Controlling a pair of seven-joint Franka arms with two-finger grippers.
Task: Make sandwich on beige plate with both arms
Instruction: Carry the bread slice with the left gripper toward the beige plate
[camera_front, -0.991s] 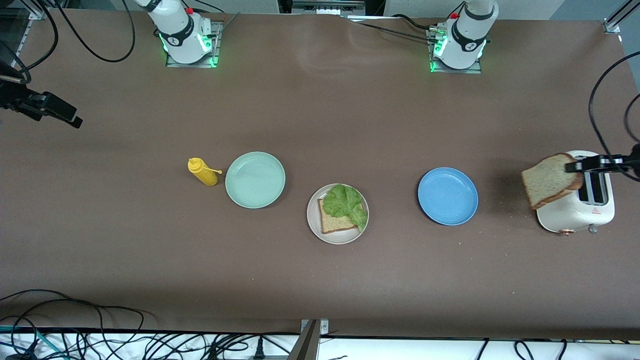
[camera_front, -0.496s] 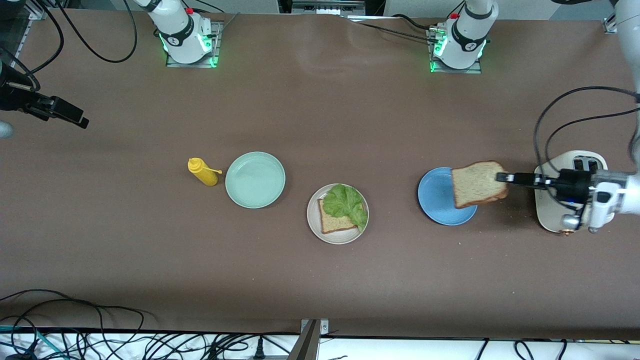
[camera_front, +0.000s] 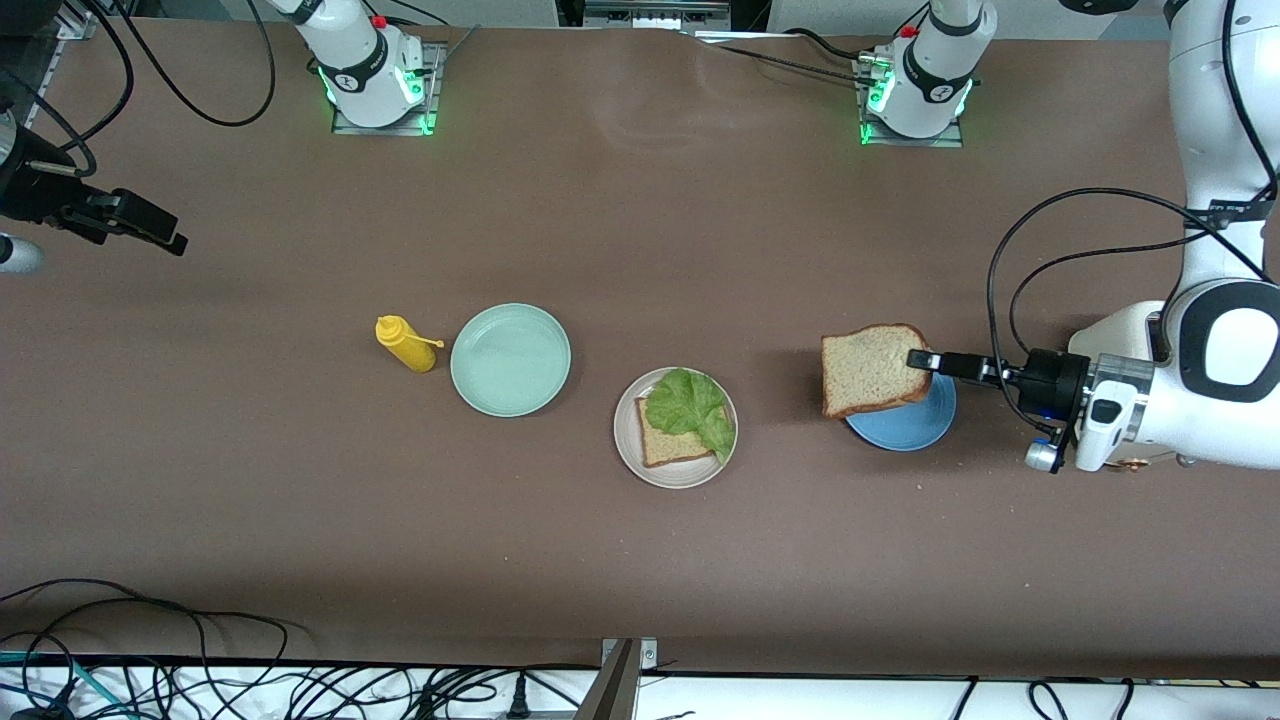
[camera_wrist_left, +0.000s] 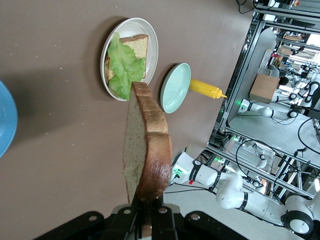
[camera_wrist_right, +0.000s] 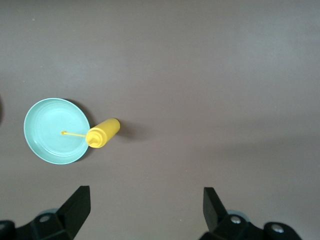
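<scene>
Two slices: one lies under lettuce (camera_front: 690, 405) on the beige plate (camera_front: 676, 476), mid-tabletop.
Top slice (camera_front: 870, 368): pinched by its crust in the left gripper (camera_front: 920, 361), over the blue plate (camera_front: 905, 432).
Right gripper (camera_wrist_right: 145, 207): fingers spread, empty, waiting at the tabletop's right-arm edge.
Path: bare tabletop to the beige plate; green plate (camera_front: 510, 359) and mustard (camera_front: 405, 343) well apart.

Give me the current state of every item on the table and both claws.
Left claw: shut on bread slice, over blue plate.
Right claw: open, empty.
Beige plate: holds bread, lettuce on top.
Mint plate: empty.
Mustard bottle: standing upright, beside mint plate.
</scene>
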